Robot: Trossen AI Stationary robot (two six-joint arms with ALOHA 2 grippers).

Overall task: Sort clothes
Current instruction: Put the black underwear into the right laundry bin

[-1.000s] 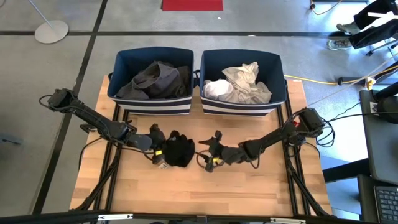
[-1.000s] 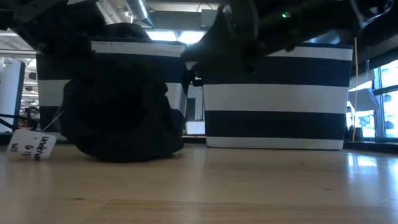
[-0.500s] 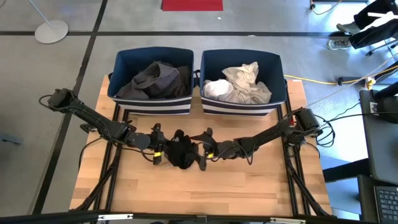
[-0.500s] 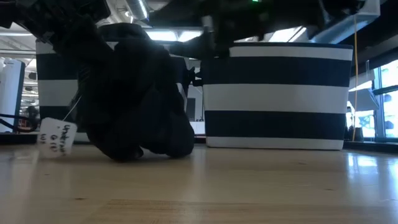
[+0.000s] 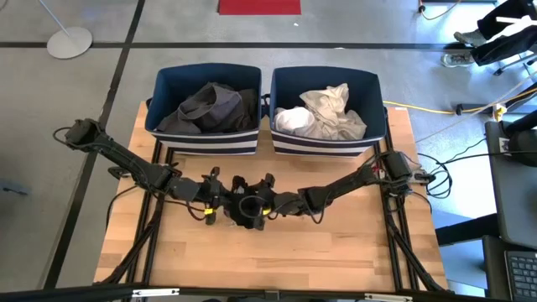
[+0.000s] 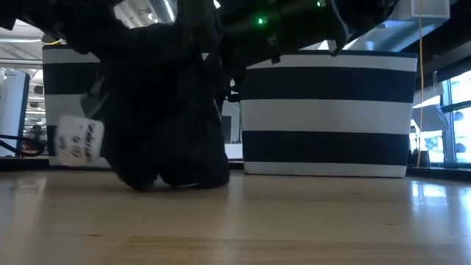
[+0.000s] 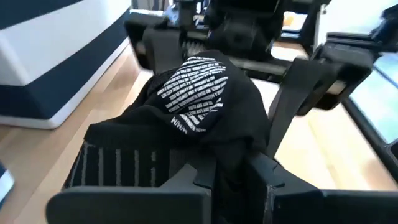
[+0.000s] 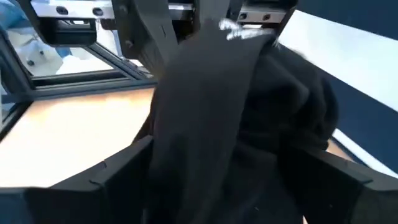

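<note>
A black garment [image 5: 241,204] with white print [image 7: 196,81] and a white paper tag [image 6: 79,140] sits bunched at the table's middle. My left gripper [image 5: 220,199] is shut on it from the table's left. My right gripper [image 5: 254,201] comes from the right and is open, with a finger on either side of the bunch [image 8: 249,124]. Dark clothes [image 5: 210,105] lie in the left bin, and white and light grey clothes [image 5: 323,113] in the right bin. My left gripper pinches a bunched fold of the black garment [image 7: 231,163] between its two fingers, reaching in nearly level from the table's left. The garment hangs in a slack lump below the fingers, and its lower end [image 6: 176,177] rests on the table. My right gripper: whether its open fingers [image 8: 93,180] touch the cloth I cannot tell.
Two navy bins with white stripes, the left [image 5: 205,138] and the right [image 5: 327,143], stand side by side along the table's far edge. Bare wooden table [image 5: 268,260] lies toward the near edge. Cables and a black frame run beside the table's right edge [image 5: 394,210].
My right gripper has travelled toward the table's left, up to the black garment, until its fingers stand on either side of it. My left gripper has tipped upward and rolled, and has drawn the garment's top and its white tag higher. The garment's lower end has stayed on the table.
</note>
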